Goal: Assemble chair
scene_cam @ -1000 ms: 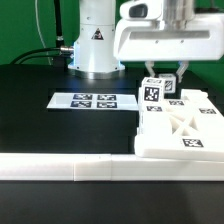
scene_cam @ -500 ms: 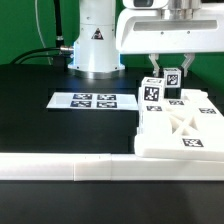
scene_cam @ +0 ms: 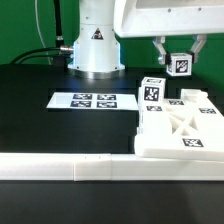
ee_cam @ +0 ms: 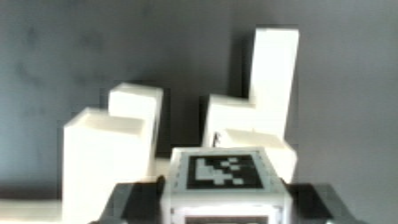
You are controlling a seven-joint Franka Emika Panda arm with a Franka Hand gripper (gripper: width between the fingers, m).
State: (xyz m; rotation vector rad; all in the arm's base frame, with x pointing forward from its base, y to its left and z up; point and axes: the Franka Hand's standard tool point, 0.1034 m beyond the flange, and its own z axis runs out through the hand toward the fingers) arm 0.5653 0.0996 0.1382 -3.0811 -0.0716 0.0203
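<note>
The chair (scene_cam: 180,122), part-built at the exterior view's right on the black surface (scene_cam: 60,135), still lacks one tagged block (scene_cam: 181,65), which the tool (scene_cam: 181,60) now clamps and has raised well clear, apparently for fitting onto the chair.

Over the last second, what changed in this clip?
The gripper rose, lifting a small tagged block clear of the chair parts, jaws shut on it. The parts, the marker board and the white rail stayed put.
</note>
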